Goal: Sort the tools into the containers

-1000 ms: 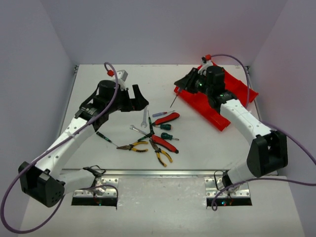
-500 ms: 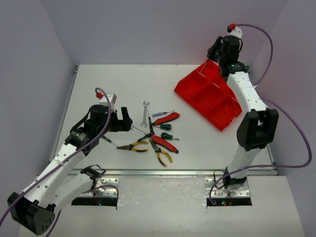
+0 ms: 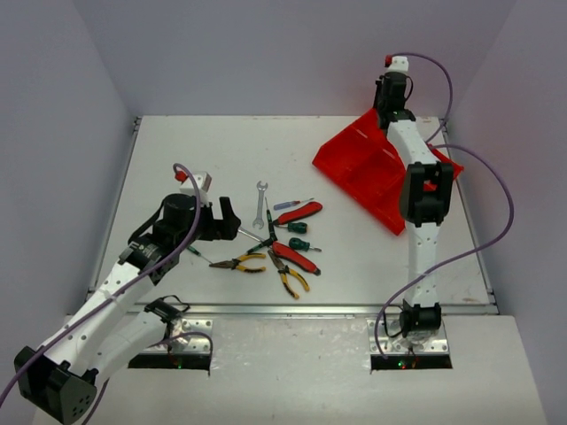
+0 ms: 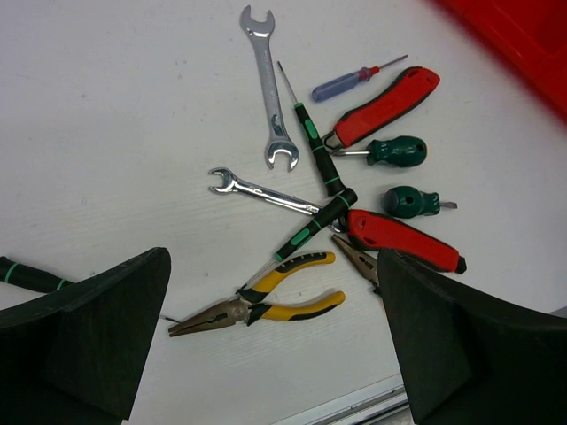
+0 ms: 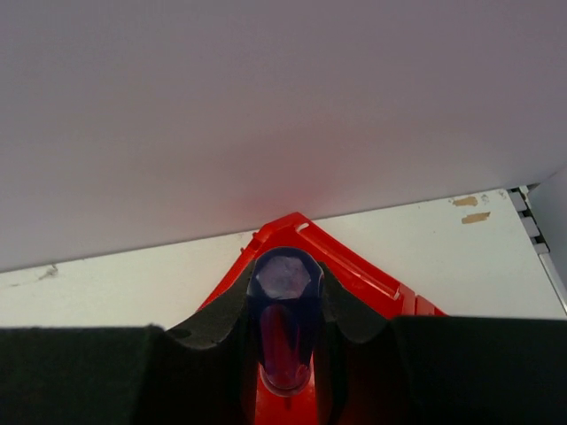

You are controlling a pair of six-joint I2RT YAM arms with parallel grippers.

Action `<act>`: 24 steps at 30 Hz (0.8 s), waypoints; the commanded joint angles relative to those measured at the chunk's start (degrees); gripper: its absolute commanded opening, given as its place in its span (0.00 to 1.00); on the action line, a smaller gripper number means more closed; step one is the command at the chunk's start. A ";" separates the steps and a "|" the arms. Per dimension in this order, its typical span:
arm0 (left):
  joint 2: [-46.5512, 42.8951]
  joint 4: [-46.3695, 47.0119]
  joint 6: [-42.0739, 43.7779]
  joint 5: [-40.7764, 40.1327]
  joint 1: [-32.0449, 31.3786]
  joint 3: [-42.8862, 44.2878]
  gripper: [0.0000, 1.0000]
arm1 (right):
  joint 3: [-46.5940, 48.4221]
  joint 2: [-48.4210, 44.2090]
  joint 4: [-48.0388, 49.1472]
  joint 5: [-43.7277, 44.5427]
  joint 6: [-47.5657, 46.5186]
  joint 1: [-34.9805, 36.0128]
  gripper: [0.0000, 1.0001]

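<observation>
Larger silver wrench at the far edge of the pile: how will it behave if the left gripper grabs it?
The larger wrench looks like one flat metal bar, so it is probably stiff and unlikely to roll. It lies flat on the table, so a pinch may find little edge to grip. Its shiny finish suggests it could slide rather than lift.

Robotics lab test cell: two white-and-black robot arms (image 3: 102, 297) are bolted to metal plates (image 3: 199, 320) at the near edge of a white counter (image 3: 177, 150), with purple cables (image 3: 512, 212) looping from them. Plain pale walls (image 3: 266, 53) box the counter in on three sides. Hand tools (image 3: 297, 257) and a red plastic tray (image 3: 372, 168) are set out on its bare surface like trial props.
</observation>
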 commanded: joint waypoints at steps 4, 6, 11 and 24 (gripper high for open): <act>0.23 2.55 0.15 0.67 -0.49 0.89 1.00 | -2.37 -1.84 5.88 -2.73 2.18 -1.06 0.00; 0.21 2.50 0.15 0.70 -0.49 0.84 1.00 | -2.53 -1.38 4.61 -2.87 3.83 -1.03 0.05; 0.16 2.55 0.06 0.58 -0.49 0.80 1.00 | -3.46 -2.89 1.90 -2.24 7.45 -1.31 0.53; 6.98 1.13 -2.20 0.93 -0.49 2.63 1.00 | -3.90 -18.99 -11.87 -4.30 14.81 -1.50 0.99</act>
